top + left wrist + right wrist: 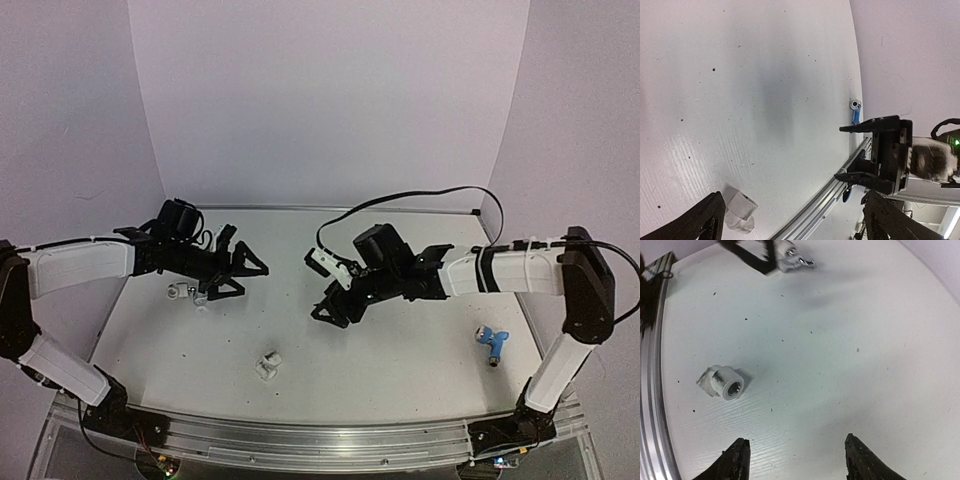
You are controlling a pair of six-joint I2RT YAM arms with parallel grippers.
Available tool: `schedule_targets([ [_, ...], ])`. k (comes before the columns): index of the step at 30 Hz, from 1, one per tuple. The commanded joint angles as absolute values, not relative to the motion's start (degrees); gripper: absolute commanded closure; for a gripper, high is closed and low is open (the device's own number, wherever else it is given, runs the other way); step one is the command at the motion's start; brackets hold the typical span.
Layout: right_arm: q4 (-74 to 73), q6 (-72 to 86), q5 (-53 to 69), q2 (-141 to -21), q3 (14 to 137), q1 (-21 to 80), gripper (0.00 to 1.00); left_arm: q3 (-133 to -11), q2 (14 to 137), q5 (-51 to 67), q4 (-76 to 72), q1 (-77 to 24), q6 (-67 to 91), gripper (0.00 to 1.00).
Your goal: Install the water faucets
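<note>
The light blue faucet [492, 342] lies on the table [400, 350] at the right, near the right arm's base; the left wrist view shows the blue faucet [855, 111] far off by the table edge. A small silver-grey faucet [181, 292] lies at the left, just beside and below my left gripper [245, 278], which is open and empty. The right wrist view shows this silver faucet [792, 261] at the top. My right gripper [328, 315] hovers open over mid-table, nothing between its fingers [735, 462].
A white stubby fitting [268, 366] lies near the front middle, between the two grippers; the fitting [722, 381] sits left of the right fingers, and the same fitting [740, 210] is by the left gripper's lower finger. An aluminium rail [300, 440] runs along the front edge.
</note>
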State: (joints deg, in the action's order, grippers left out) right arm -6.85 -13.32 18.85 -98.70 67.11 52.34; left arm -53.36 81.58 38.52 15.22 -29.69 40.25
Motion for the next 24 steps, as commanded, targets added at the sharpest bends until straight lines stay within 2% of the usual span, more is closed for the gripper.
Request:
schedule_targets([
  [1,-0.6,12.2,21.3,-102.9,64.5,50.0,0.3,-50.2,77.1,30.2,17.1,-30.8,39.4,0.02],
  [7,1.5,21.3,34.2,-111.8,69.2,50.0,0.34,-45.4,75.9,29.7,17.1,-32.4,40.7,0.07],
  [12,4.9,25.4,37.3,-113.9,68.7,51.2,0.34,-43.0,77.8,27.1,15.7,-42.1,47.4,0.14],
  [17,-1.4,20.7,33.9,-117.1,73.0,56.4,0.35,-37.9,70.6,17.1,14.9,-44.1,52.4,0.12],
  [20,-1.3,19.1,33.6,-117.2,73.2,56.9,0.35,-35.8,67.9,16.2,14.5,-44.1,53.7,0.12],
  [24,-5.6,-0.3,35.1,-116.7,75.4,56.9,0.25,-31.6,63.9,15.4,14.6,-44.1,57.2,0.13],
])
